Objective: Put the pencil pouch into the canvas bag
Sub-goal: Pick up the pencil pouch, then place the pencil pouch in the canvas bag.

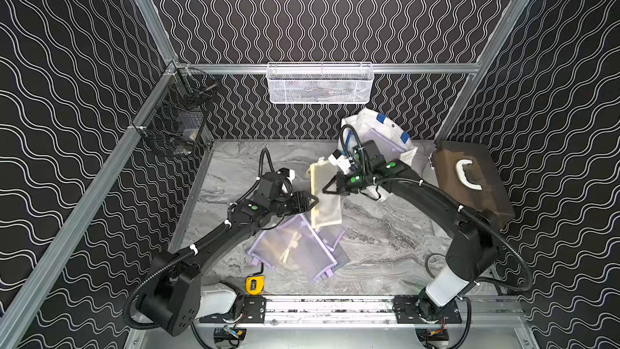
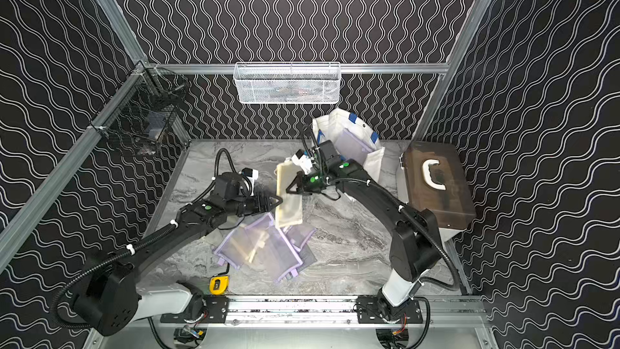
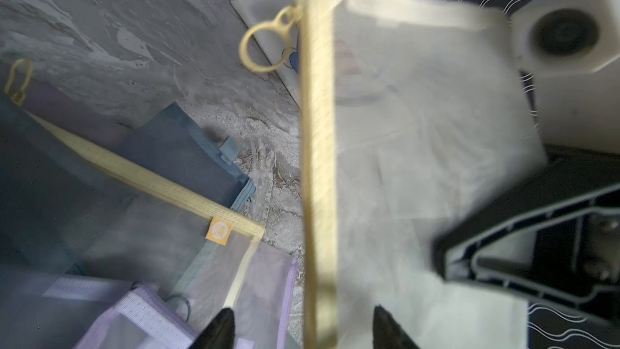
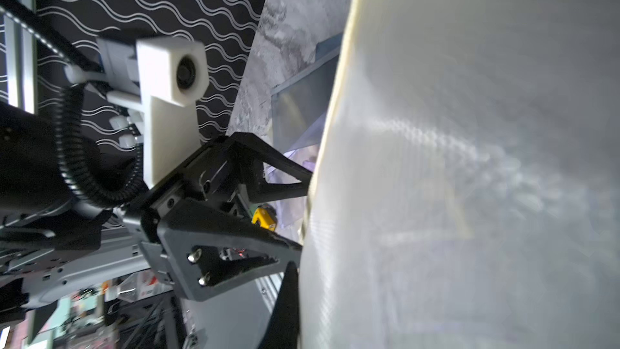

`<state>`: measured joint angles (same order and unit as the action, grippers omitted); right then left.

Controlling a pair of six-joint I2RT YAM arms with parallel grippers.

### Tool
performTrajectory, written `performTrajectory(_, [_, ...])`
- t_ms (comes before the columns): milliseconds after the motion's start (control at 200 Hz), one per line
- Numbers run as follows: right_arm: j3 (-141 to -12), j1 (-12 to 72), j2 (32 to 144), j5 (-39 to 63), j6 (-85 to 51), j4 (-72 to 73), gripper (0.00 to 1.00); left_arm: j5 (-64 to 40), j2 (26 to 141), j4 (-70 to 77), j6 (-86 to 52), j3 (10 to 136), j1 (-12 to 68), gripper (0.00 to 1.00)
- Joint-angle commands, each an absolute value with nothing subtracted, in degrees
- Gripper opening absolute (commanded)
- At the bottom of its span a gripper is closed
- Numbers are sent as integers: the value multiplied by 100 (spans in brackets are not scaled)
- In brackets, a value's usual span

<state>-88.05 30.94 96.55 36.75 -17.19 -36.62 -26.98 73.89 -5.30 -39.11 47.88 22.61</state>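
The pencil pouch [image 1: 324, 196] [image 2: 288, 196] is a cream mesh pouch with a yellow zipper edge and ring pull, lifted off the table at mid-table. My right gripper [image 1: 326, 190] [image 2: 289, 189] is shut on its right side; in the right wrist view the pouch [image 4: 469, 162] fills the picture and hides one finger. My left gripper [image 1: 313, 201] [image 3: 303, 329] is open, and the pouch's zipper edge [image 3: 317, 162] stands between its spread fingertips. The canvas bag [image 1: 365, 122] [image 2: 339, 122], white with blue handles, stands open behind the right arm with a purple pouch inside.
Several purple mesh pouches [image 1: 292, 250] and a dark blue one [image 3: 188, 162] lie on the marble table below the grippers. A yellow tape measure [image 1: 255, 284] sits at the front edge. A brown case [image 1: 469, 179] stands at the right. A white wire basket [image 1: 320, 83] and a black one [image 1: 181, 119] hang on the walls.
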Motion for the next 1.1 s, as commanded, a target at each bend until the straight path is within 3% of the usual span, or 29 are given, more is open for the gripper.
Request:
performTrajectory(0, [-9596,2871,9644,2657,-767,-4935,0,-2444,7329,-745,-3742,4903,2255,79])
performTrajectory(120, [-10819,2646,9878,1701,-141,-5745,0,-2347,7328,-789,-3705,4979,2249,89])
performTrajectory(435, [-12920,1401,10245,100,147,-5982,0,-2408,7495,-798,-3647,5223,2250,90])
performTrajectory(1096, [-13415,387,11094,813,491,-5471,0,-2799,7832,-508,-3850,5321,2250,89])
